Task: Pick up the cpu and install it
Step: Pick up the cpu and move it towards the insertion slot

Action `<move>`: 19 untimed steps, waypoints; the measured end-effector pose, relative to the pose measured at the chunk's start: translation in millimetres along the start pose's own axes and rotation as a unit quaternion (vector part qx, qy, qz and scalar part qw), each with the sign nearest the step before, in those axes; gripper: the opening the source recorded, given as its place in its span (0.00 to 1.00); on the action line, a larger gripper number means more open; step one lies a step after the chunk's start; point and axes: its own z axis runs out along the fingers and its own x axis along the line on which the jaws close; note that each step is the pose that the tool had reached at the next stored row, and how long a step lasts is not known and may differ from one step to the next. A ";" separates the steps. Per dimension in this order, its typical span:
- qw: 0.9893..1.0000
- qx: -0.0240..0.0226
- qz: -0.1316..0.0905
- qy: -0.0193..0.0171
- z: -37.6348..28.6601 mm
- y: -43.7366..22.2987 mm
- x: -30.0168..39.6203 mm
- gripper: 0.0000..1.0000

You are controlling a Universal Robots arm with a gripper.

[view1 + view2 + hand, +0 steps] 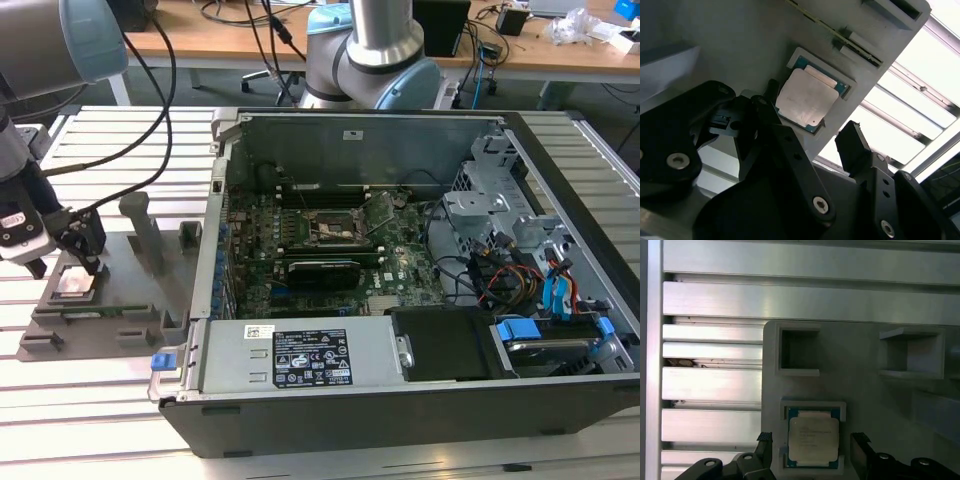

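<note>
Second wrist view, with gripper (810, 106) spread wide and empty either side of the cpu (807, 99) seated flat in a pocket of the grey holder (740, 40): probably light, stiff, slick-topped and fragile, so best pinched by opposite thin edges.

Arm base (372, 55) is noted at the back of the scene: a grey column with pale blue joint caps. A second large joint (60, 40) is seen at the exterior view's upper left, and the wrist (22, 195) is carried down from it. The gripper (68, 268) is held low at the exterior view's left and pointed downward. In both wrist views the gripper (810, 107) (812, 440) is seen from behind. Its black fingers (855, 142) are spread well apart, with a wide gap between the tips. The jaws are recorded as parted and nothing is clamped. The finger links are pinned with round silver fasteners.
</note>
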 end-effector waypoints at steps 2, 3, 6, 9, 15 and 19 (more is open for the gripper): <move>1.000 0.000 0.000 0.000 1.7 0.0 0.0 0.72; 1.000 0.000 0.000 0.000 2.8 0.1 0.1 0.72; 1.000 0.000 0.000 0.000 5.7 0.1 0.1 0.72; 1.000 0.000 0.000 0.000 8.2 0.2 0.2 0.72; 1.000 0.000 0.000 0.000 13.3 0.4 0.2 0.72; 1.000 0.000 -0.001 0.000 14.7 0.3 -2.1 0.72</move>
